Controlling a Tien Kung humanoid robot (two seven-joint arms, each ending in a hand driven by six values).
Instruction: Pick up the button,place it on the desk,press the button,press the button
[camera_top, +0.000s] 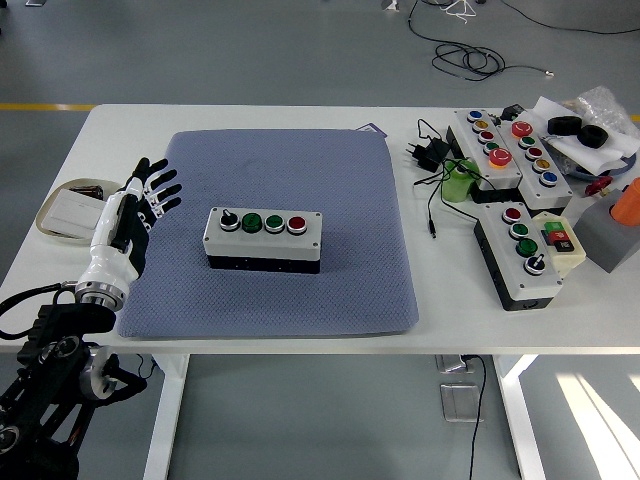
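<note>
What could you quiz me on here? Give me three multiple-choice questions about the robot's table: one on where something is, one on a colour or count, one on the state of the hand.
1. Where does the button box on the blue mat sit?
A. near the mat's middle
B. off the mat, at the table's left edge
C. in the robot's hand

2. How many green buttons does that box have?
A. none
B. two
C. four

3. What is the left hand doing?
A. gripping the box
B. pressing the red button
C. open, fingers spread, holding nothing

Answers:
1 A, the box rests around the centre of the mat.
2 B, its top shows a black knob, two green buttons and one red button.
3 C, the hand is over the mat's left edge, apart from the box, with fingers spread.
</note>
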